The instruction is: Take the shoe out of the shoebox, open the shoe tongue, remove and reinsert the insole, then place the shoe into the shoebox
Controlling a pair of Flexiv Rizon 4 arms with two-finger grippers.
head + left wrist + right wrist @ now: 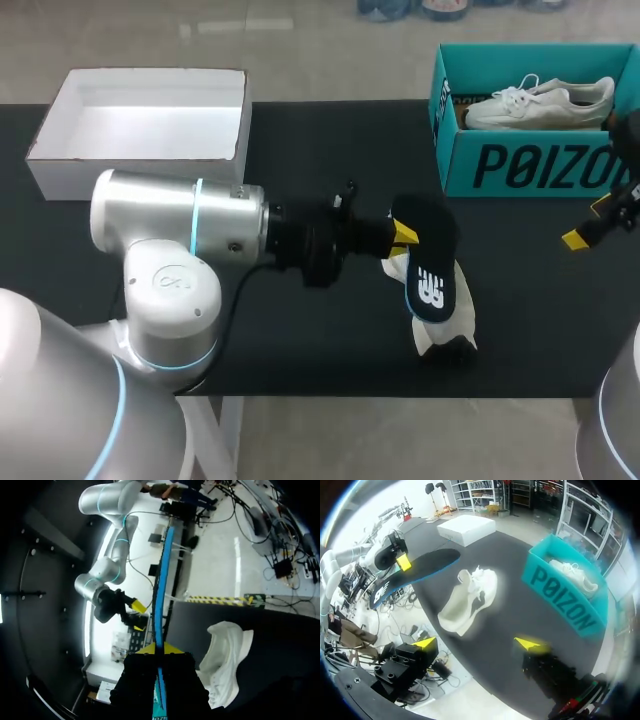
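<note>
Black counter (300, 340) under me, a white box (70, 175) at its far left and the teal shoebox (530, 165) far right, big dark lettering on its wall and a second shoe (540, 102) inside. My left claw (402, 233) is clenched on the dark insole (432, 260), white logo up, long axis running far-to-near, over the white shoe (462, 315) lying on the counter. My right claw (588, 222) hangs released near the shoebox.
</note>
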